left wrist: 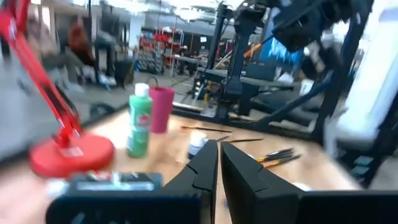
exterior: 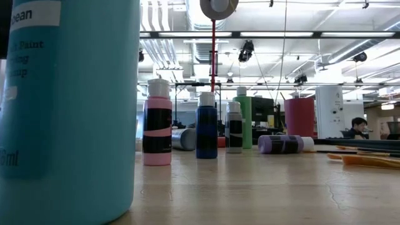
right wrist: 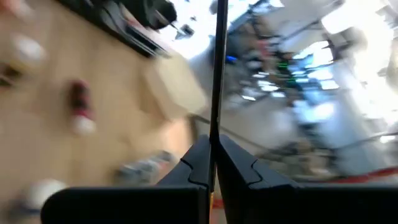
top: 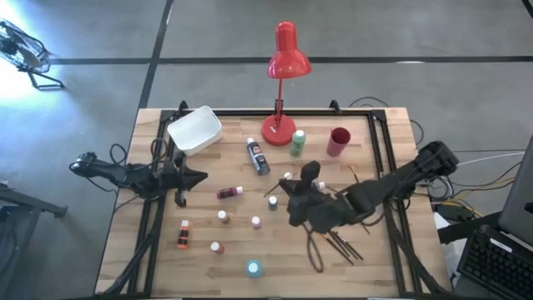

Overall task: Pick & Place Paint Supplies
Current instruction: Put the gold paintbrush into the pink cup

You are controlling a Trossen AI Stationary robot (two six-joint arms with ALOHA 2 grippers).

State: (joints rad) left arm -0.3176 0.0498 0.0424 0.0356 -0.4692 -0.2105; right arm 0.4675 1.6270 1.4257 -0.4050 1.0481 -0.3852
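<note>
right gripper (right wrist: pixel 213 163) pinches a thin straight paintbrush (right wrist: pixel 218 68) above the grainy wooden table (top: pixel 366 267); left gripper (left wrist: pixel 219 163) jaws together, empty.

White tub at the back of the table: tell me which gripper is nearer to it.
Left. The left gripper sits just in front of the white tub, shut and empty. The right gripper is farther off near the table's middle, shut on a paintbrush.

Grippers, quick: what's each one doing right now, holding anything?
Left gripper: shut, empty, over the table's left side.
Right gripper: shut on a thin paintbrush, above the table's middle.
</note>
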